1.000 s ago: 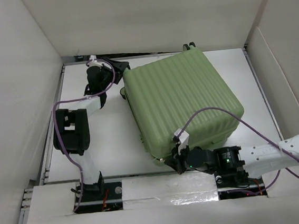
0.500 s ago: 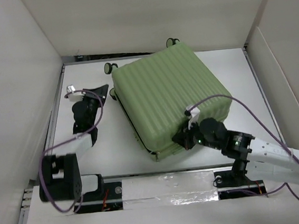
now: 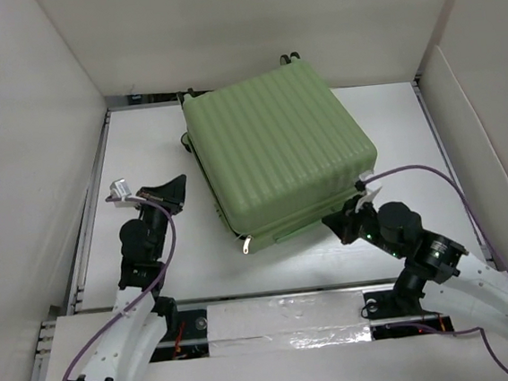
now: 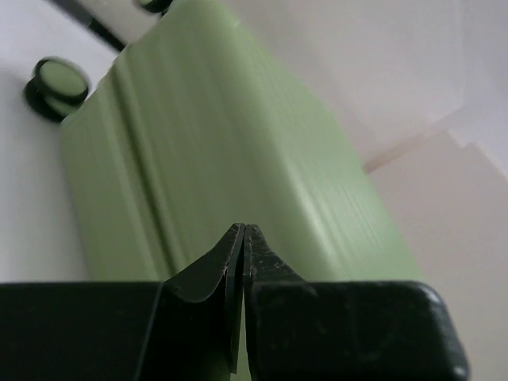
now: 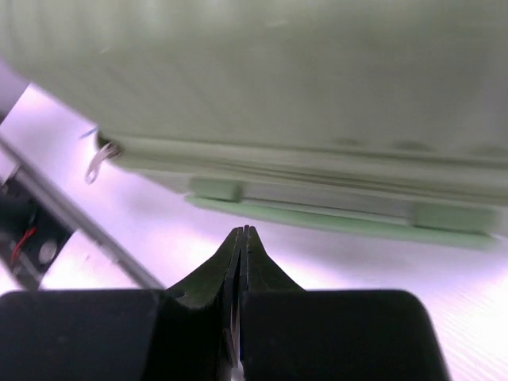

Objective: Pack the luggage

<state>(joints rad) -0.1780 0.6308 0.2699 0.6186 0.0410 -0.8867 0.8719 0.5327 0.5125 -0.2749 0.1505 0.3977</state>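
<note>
Luggage (image 3: pixel 277 152) is found shut at the far edge of the tabletop (image 3: pixel 142 147), packing judged complete; left hand (image 3: pixel 178 183) and right hand (image 3: pixel 331 224) are closed empty.

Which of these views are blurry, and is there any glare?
Top view: sharp and evenly lit across the luggage. Left wrist view: luggage smeared by blur, left gripper crisp. Right wrist view: luggage blurred, table washed out in purplish glare.

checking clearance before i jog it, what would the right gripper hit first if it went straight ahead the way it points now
The luggage: the right gripper, fingers shut, points at its near side wall, around the flat green strip low on it. Some table shows between; depth is unclear.
</note>
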